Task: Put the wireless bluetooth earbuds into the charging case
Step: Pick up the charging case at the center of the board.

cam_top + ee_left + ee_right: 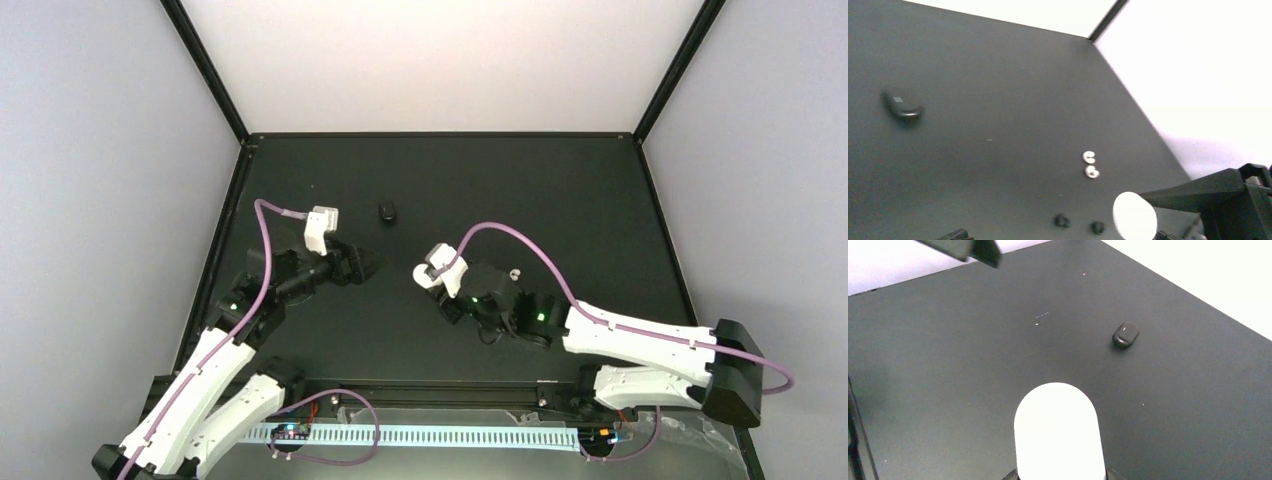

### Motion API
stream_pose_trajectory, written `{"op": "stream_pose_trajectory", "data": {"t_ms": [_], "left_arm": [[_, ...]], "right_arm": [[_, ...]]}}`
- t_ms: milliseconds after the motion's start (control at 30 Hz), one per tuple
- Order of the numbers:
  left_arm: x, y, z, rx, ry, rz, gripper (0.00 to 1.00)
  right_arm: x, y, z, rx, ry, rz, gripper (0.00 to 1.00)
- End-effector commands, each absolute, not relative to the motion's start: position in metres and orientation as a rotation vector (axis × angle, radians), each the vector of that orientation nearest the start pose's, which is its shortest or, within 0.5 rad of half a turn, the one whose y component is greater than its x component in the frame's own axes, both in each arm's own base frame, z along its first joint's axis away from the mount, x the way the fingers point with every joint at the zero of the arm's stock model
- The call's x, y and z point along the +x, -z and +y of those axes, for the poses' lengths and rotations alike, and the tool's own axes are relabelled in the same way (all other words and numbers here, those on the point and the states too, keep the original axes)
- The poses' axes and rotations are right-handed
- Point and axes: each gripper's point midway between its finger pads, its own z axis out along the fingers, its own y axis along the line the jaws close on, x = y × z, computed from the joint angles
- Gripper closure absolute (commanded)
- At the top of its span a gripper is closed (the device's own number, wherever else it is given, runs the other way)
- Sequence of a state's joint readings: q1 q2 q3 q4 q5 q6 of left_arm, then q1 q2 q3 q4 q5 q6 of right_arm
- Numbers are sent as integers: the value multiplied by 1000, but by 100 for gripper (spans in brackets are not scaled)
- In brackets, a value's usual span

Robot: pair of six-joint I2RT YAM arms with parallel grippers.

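Nearest the top camera, both arms rise from the front edge of the bench (560, 190) and reach inward. The left claw (362, 264) hangs over the left-centre of the bench, jaws spread wide and nothing between them. The right claw (428, 276) faces it near the middle, close but apart. A black case (388, 211) lies closed farther back, beyond both claws. The white buds (514, 271) show only as a pale speck just behind the right wrist, and the black buds cannot be made out against the dark top here. From the left wrist, the black case (900, 104) lies blurred at the left. The two white buds (1091, 165) sit side by side on bare bench right of centre. The two black buds (1062, 220) lie slightly apart near the lower edge. Just right of them, a white case (1134, 216) is clamped at the tip of the right claw, which comes in from the right. From the right wrist, the white case (1055, 432) fills the lower centre, clenched in that claw, whose fingers barely show. The black case (1125, 335) rests flat farther off to the right, and a tip of the left claw (979, 249) pokes in at the top left.
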State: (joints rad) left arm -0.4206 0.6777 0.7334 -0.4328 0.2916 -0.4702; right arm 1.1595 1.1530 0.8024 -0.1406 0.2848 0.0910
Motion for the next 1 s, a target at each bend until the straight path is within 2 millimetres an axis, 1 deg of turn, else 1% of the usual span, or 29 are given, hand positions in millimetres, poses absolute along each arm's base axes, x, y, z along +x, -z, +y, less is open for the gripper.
{"op": "stream_pose_trajectory", "data": {"t_ms": [0, 100, 233, 500, 733, 800, 967], "left_arm": [[218, -289, -199, 295, 1157, 1936, 2], [214, -286, -213, 326, 1231, 1944, 2], [208, -283, -231, 374, 1282, 1966, 3], [201, -275, -258, 426, 1345, 2009, 8], [199, -273, -276, 450, 1395, 2031, 15], [198, -273, -279, 458, 1420, 2028, 16], [196, -273, -286, 471, 1450, 2027, 22]], "right_arm": [[187, -231, 307, -914, -405, 1774, 61], [184, -239, 300, -908, -386, 1741, 61], [181, -248, 296, -909, -353, 1702, 61], [177, -253, 296, -912, -312, 1668, 61], [175, -256, 296, -903, -321, 1650, 61], [174, -256, 296, -902, -323, 1647, 61], [173, -259, 297, -898, -326, 1638, 61]]}}
